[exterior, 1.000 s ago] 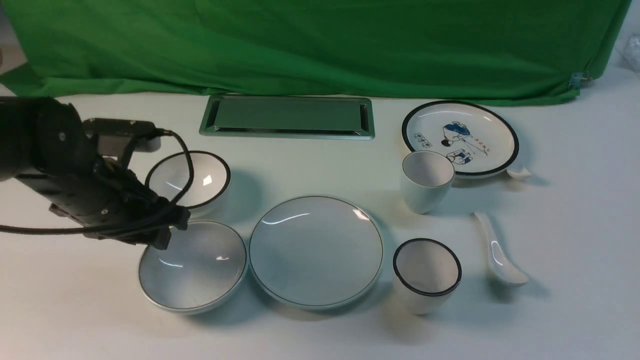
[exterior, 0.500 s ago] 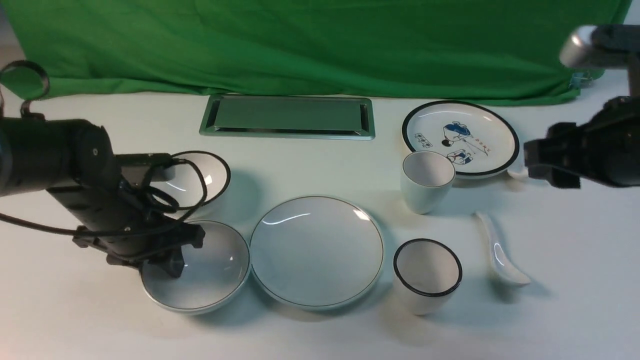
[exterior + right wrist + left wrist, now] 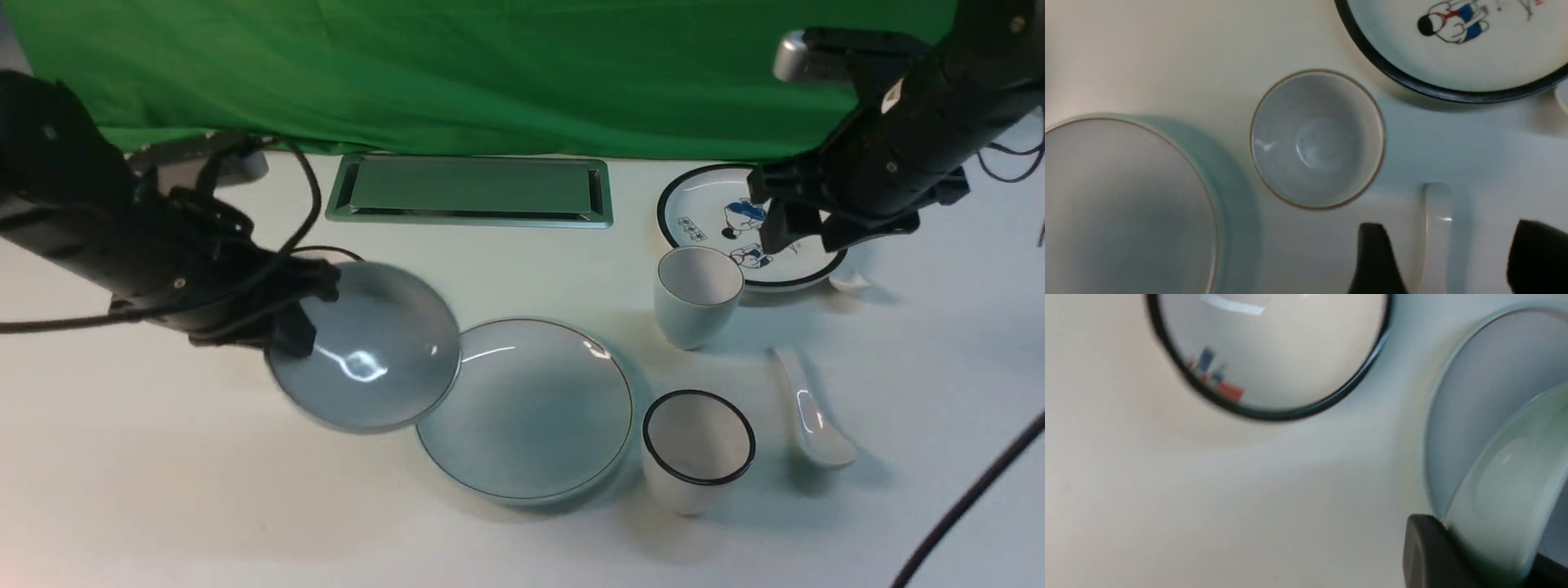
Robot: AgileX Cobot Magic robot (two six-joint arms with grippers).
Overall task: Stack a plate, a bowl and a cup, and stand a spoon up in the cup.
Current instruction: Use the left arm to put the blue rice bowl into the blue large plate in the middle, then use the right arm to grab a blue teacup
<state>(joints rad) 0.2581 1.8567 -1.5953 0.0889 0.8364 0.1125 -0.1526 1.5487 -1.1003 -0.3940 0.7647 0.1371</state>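
Note:
My left gripper (image 3: pixel 290 322) is shut on the rim of the bowl (image 3: pixel 367 347) and holds it tilted in the air, overlapping the left edge of the plate (image 3: pixel 531 408). In the left wrist view the bowl's wall (image 3: pixel 1502 477) sits between the fingers (image 3: pixel 1425 547). My right gripper (image 3: pixel 804 237) is open and empty, high above the table. In the right wrist view it (image 3: pixel 1447 261) hangs over the handle of the spoon (image 3: pixel 1437 228), next to the cup (image 3: pixel 1316 139). The cup (image 3: pixel 698 294) stands upright, and the spoon (image 3: pixel 812 408) lies flat to its right.
A black-rimmed cup (image 3: pixel 698 449) stands right of the plate. A cartoon plate (image 3: pixel 710 216) sits at the back right, partly behind my right arm, with a small white piece (image 3: pixel 849 282) at its edge. A black-rimmed bowl (image 3: pixel 1265 355) is beneath my left arm. A metal tray (image 3: pixel 469 189) lies at the back.
My left gripper has lifted the bowl off the table and carried it right, toward the plate. My right arm has swung in from the right to above the cup and spoon.

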